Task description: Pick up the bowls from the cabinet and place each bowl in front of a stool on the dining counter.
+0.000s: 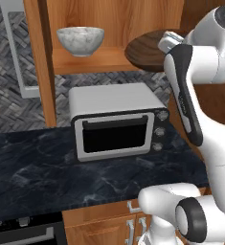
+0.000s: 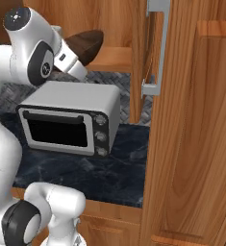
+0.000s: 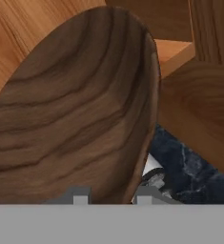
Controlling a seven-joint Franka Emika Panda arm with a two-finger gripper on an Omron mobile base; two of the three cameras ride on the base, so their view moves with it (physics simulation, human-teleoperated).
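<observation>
Nearest the base, the black marbled bench (image 1: 32,172) carries a silver toaster oven (image 1: 116,119) set toward its back edge, door facing forward. Above the oven, the white arm reaches up to the wooden cabinet (image 1: 42,57). The tool (image 3: 111,198) sits at the rim of the dark wooden bowl (image 1: 145,50), its two tips on either side of the bowl's wall, closed on it. In the hand view the bowl's grained inside looms large, tilted, with the cabinet shelf (image 1: 92,60) and side panel behind it. The wooden bowl is held in the air, off the shelf and in front of its right end. Farther left on the shelf, the grey-white marbled bowl (image 1: 80,40) stands upright, well apart from the wooden one.
</observation>
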